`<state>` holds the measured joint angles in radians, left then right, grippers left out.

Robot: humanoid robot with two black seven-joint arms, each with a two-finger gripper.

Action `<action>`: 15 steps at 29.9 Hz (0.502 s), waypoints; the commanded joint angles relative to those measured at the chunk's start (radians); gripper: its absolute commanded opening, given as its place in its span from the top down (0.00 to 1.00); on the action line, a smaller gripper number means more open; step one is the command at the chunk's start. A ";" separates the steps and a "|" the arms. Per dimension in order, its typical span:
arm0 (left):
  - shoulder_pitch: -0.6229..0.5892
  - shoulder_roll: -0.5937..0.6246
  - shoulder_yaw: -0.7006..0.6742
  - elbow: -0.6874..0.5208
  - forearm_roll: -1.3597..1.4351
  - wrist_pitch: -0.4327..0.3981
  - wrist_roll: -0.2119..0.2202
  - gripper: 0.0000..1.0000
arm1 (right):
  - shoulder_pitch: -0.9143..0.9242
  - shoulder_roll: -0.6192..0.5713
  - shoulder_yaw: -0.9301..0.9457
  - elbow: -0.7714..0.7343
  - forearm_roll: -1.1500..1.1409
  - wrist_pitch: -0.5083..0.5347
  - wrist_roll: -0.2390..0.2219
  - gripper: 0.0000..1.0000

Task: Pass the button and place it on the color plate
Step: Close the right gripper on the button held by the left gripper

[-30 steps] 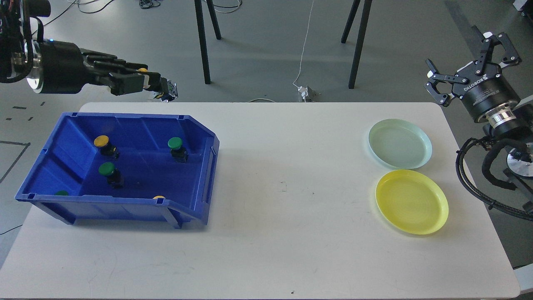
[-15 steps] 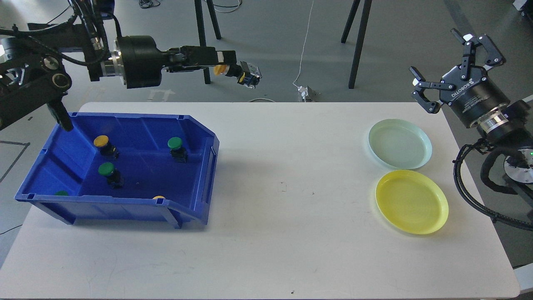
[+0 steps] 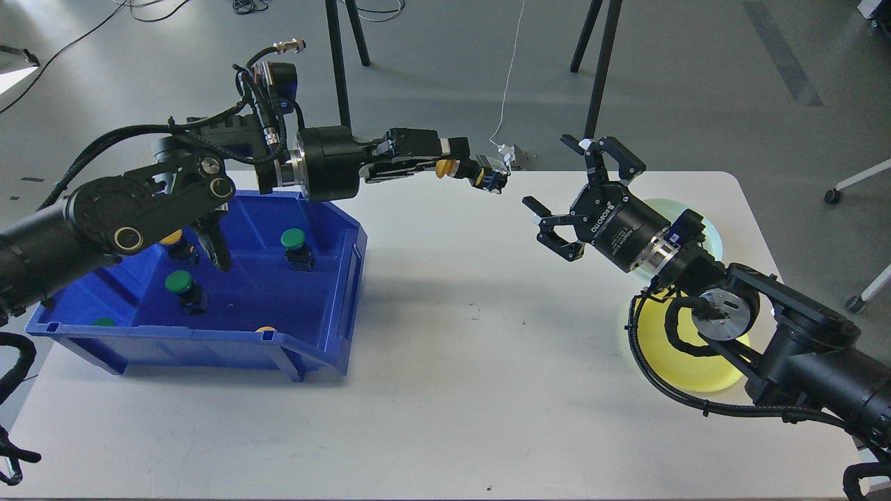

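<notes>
Our left gripper (image 3: 456, 167) is clenched on a small yellow-capped push button (image 3: 472, 170). At its 3 o'clock, our right gripper (image 3: 567, 188) hangs wide apart, facing it.

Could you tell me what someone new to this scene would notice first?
Above the table's middle, the left gripper holds a yellow button out toward the open right gripper. On the left sits a blue bin with more buttons; on the right lies a yellow plate.
</notes>
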<state>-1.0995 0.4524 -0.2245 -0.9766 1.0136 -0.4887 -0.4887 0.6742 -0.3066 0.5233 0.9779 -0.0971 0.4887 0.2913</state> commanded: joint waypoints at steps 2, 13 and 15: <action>0.003 -0.009 -0.004 0.012 -0.007 0.000 0.000 0.93 | 0.013 0.029 -0.028 -0.002 -0.001 0.000 0.002 0.00; 0.003 -0.009 -0.004 0.022 -0.027 0.000 0.000 0.92 | 0.044 0.029 -0.042 0.007 0.002 0.000 0.097 0.01; 0.003 -0.009 -0.004 0.022 -0.027 0.000 0.000 0.92 | 0.044 0.029 -0.043 0.010 0.002 0.000 0.097 0.01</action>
<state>-1.0969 0.4433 -0.2286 -0.9541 0.9866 -0.4886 -0.4887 0.7169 -0.2769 0.4815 0.9842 -0.0953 0.4887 0.3833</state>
